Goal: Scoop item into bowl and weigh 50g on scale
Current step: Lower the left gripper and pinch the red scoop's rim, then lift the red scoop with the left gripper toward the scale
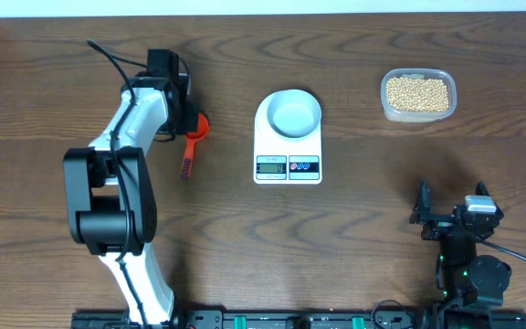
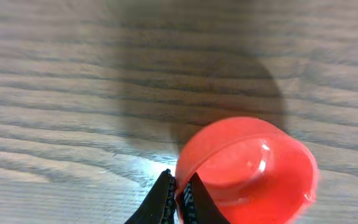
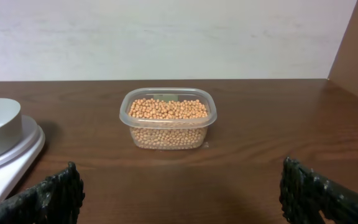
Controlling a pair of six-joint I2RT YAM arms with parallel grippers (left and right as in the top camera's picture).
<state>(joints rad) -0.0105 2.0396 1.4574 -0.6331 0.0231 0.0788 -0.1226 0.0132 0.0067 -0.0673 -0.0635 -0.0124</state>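
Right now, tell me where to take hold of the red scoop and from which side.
Pinch the red scoop by its cup's thin upright wall, from above, one finger inside, one outside, as the left gripper seems to. Its handle lies flat on the table, probably harder to get fingers under.

overhead straight down, whole table (image 1: pixel 354 238); left wrist close to it; right wrist low, level, shares scale (image 1: pixel 288 146) with overhead
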